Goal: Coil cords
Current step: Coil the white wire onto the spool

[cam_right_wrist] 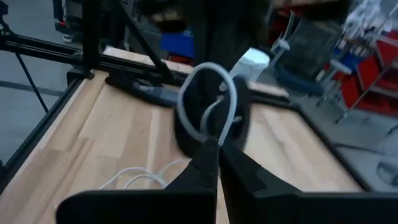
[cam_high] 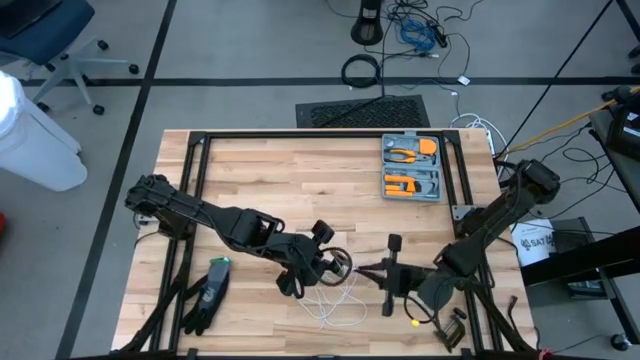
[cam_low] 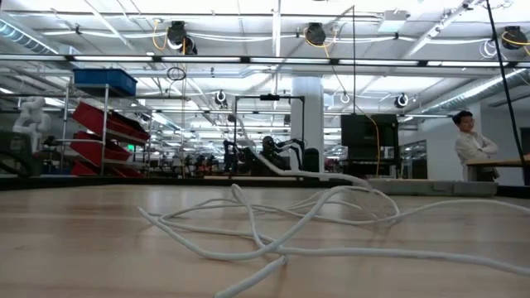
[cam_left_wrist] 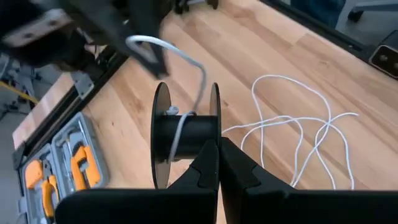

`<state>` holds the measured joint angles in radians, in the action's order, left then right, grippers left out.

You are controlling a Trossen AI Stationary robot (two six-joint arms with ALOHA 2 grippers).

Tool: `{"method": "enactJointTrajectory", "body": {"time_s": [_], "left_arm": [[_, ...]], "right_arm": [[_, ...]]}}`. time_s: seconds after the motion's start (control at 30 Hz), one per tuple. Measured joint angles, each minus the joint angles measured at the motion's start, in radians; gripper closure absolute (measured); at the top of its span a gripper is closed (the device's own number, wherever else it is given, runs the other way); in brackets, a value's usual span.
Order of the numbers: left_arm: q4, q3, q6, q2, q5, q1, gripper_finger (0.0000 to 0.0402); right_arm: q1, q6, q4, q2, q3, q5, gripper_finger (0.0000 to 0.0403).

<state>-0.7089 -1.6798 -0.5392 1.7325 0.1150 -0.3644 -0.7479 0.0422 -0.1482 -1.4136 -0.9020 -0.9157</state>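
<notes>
cord (cam_high: 335, 305) lying loose near the tabletop's front edge, one end looping onto black spool (cam_left_wrist: 185, 138) | left gripper (cam_left_wrist: 219, 163) fingers clamped together on spool rim, holding it well off the wood | right gripper (cam_right_wrist: 217, 152) fingers pinched shut on the cord loop | advice: keeping cord taut, feeding turns between flanges

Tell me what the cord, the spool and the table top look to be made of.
Cord: white, smooth and limp, lying in loose loops; probably plastic-jacketed wire.
Spool: matte black with thin round flanges; likely plastic, though painted metal cannot be ruled out.
Table top: pale wood in narrow glued strips with visible grain, like butcher block, with a low sheen.
</notes>
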Motion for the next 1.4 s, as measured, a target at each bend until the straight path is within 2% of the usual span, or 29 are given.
{"method": "enactJointTrajectory", "body": {"time_s": [0.23,0.63,0.77,0.97,1.4], "left_arm": [[0.047,0.0,-0.1,0.0,-0.049,-0.054,0.0401],[0.082,0.0,-0.096,0.008,-0.058,-0.067,0.0401],[0.126,-0.001,-0.107,0.031,-0.068,-0.06,0.0401],[0.159,-0.001,-0.151,0.044,-0.092,-0.052,0.0401],[0.203,0.0,-0.121,0.068,-0.095,-0.001,0.0401]], "right_arm": [[0.035,-0.11,0.077,0.001,-0.091,0.004,0.0403],[0.058,-0.222,0.068,0.0,-0.204,0.056,0.0403],[0.069,-0.219,0.068,0.0,-0.22,0.068,0.0403],[0.101,-0.144,0.075,-0.005,-0.22,0.213,0.0403],[0.118,-0.123,0.078,-0.034,-0.22,0.246,0.0403]]}}
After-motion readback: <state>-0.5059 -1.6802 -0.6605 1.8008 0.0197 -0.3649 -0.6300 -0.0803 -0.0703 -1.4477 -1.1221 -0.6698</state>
